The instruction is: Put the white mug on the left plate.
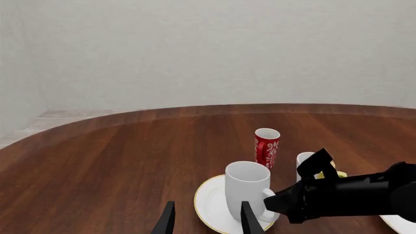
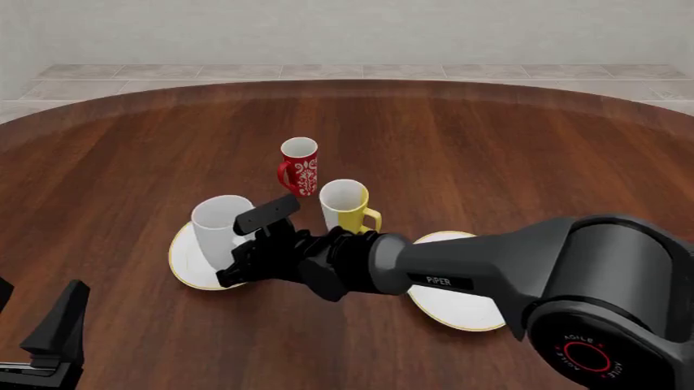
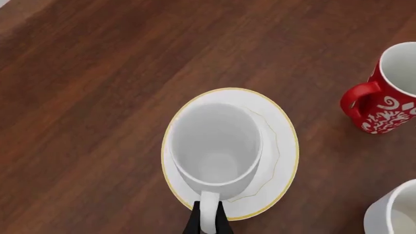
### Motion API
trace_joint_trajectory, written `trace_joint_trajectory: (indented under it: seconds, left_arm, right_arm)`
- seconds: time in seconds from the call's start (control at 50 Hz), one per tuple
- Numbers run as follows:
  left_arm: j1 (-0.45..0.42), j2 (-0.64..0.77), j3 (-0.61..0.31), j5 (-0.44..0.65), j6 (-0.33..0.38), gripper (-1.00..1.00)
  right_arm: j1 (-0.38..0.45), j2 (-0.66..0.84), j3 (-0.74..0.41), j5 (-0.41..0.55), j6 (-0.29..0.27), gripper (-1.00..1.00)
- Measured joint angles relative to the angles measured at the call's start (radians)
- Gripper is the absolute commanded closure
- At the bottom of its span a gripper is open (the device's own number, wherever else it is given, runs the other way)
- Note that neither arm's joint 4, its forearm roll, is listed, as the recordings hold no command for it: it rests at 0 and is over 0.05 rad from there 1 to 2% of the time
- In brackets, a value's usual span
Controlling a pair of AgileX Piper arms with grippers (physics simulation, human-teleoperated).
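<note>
Sitting upright on the left plate (image 2: 187,262) is the white mug (image 2: 220,223), plain all-white, tall, with a loop handle, and easily the biggest mug around. The plate is shallow and white with a thin tan-gold rim, and it lies at the near left part of the dark wooden bench (image 2: 488,146). From the right wrist view you look straight down into the mug's empty inside, with the handle pointing toward the camera.

The right end effector (image 2: 252,246) reaches across from the right and is at the mug's handle side. In the right wrist view its two dark fingers (image 3: 194,225) sit narrow on either side of the handle, pinching it as far as I can see.

The left end effector (image 1: 206,222) is low at the near left, well apart from the mug, with its fingers spread and nothing between them.

Other stuff: a red mug (image 2: 298,164) with white pattern stands farther back, a smaller mug with a yellow handle (image 2: 347,206) is just right of the white one, and a second plate (image 2: 456,313) peeks out under the right arm.
</note>
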Motion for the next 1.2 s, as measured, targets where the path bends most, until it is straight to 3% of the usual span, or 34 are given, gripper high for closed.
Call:
trace_joint_trajectory:
  seconds: [0.3, 0.32, 1.2]
  left_arm:
    - [0.0, 0.0, 0.001, -0.001, 0.001, -1.0]
    - [0.001, 0.0, 0.001, -0.001, 0.001, -1.0]
    - [0.0, 0.0, -0.002, 0.0, 0.002, -1.0]
  right_arm:
    - [0.0, 0.003, 0.0, -0.001, 0.001, 1.0]
    - [0.0, 0.003, 0.0, -0.001, 0.001, -1.0]
    - [-0.004, 0.006, 0.0, -0.005, 0.011, -1.0]
